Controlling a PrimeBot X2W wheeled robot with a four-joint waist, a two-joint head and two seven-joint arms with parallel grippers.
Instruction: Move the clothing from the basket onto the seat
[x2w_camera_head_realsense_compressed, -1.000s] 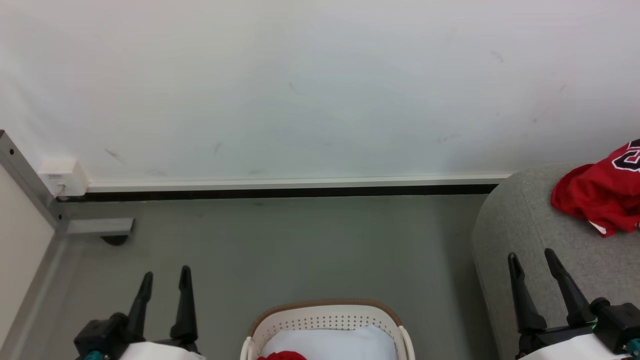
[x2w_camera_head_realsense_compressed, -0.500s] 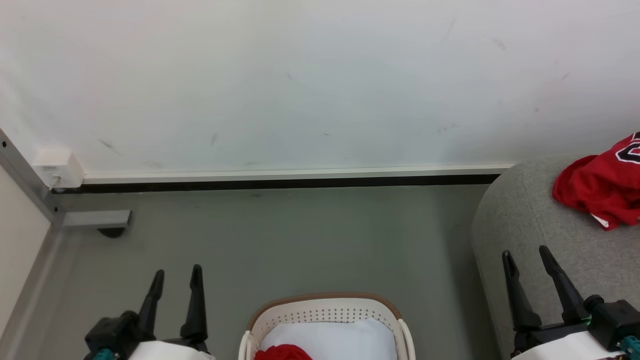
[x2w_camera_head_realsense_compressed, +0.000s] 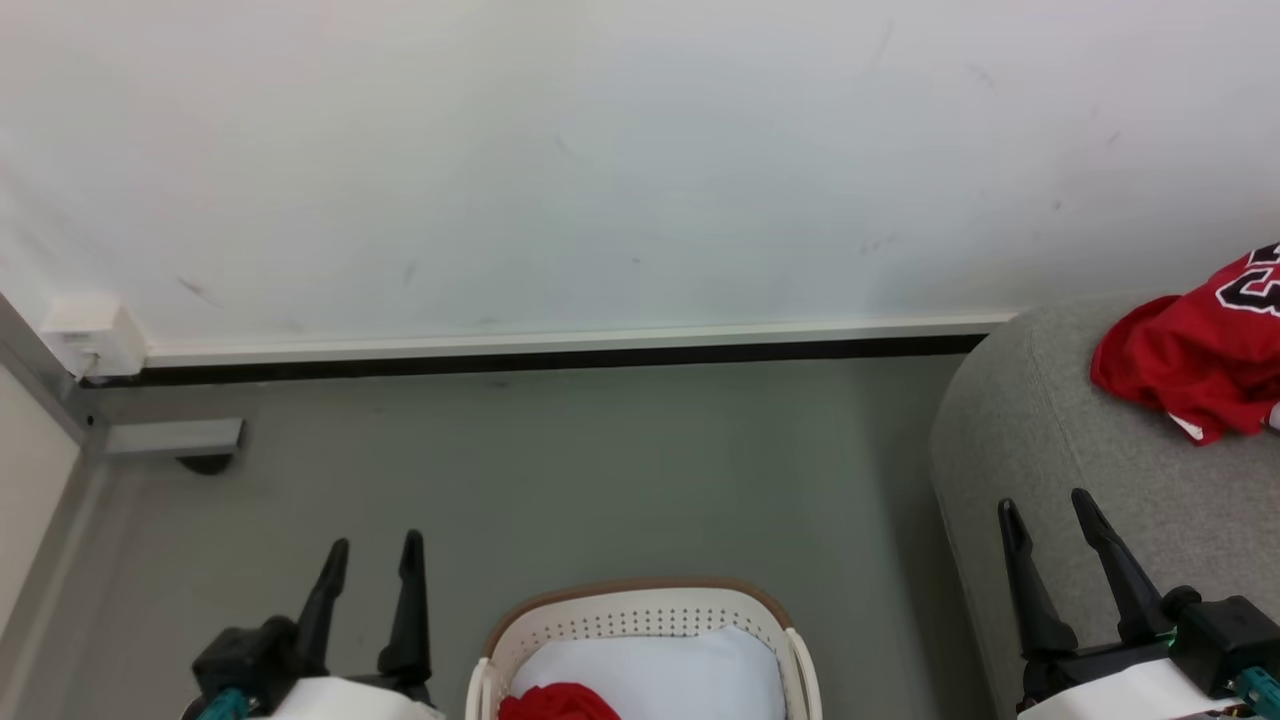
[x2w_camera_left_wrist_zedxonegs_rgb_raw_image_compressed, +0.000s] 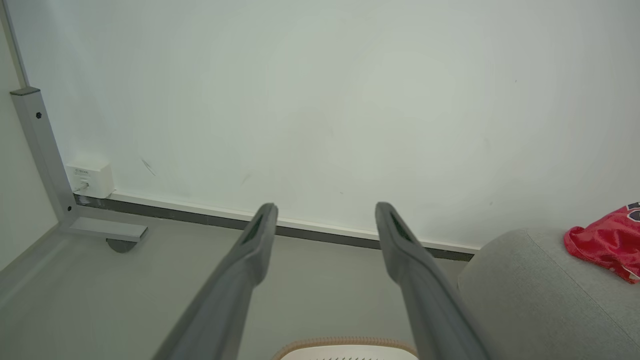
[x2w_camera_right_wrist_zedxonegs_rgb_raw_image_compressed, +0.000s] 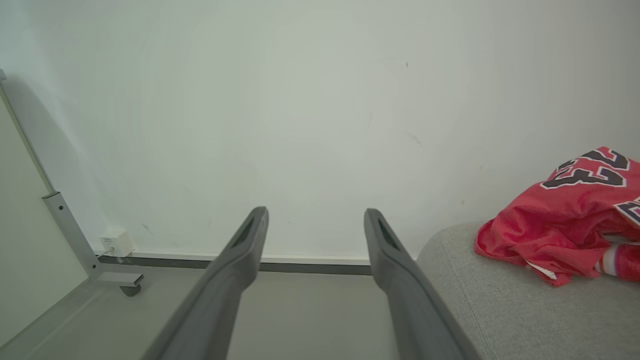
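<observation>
The head view is shifted slightly; the left gripper (x2w_camera_head_realsense_compressed: 376, 541) is brought nearer the basket (x2w_camera_head_realsense_compressed: 640, 592), just to its left, jaws wide, nothing held. The right gripper (x2w_camera_head_realsense_compressed: 1042, 500) is spread wide and empty at the seat (x2w_camera_head_realsense_compressed: 1040, 420) edge. One red garment (x2w_camera_head_realsense_compressed: 1180, 360) is seen ahead-right of it on the seat. More clothing (x2w_camera_head_realsense_compressed: 558, 704) is left in the basket, so another pick is judged due.

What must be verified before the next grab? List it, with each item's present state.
1. Left gripper jaws open, empty: ok.
2. Right gripper jaws open, empty: ok.
3. Basket emptied: not ok; a red garment lies inside.
4. Free room on the seat beside the jersey lying there: ok.
5. A gripper above the basket: not ok; left hangs over floor, right by the seat's edge.
6. Number of garments left: cannot tell; the head view's bottom edge cuts the basket off.
</observation>
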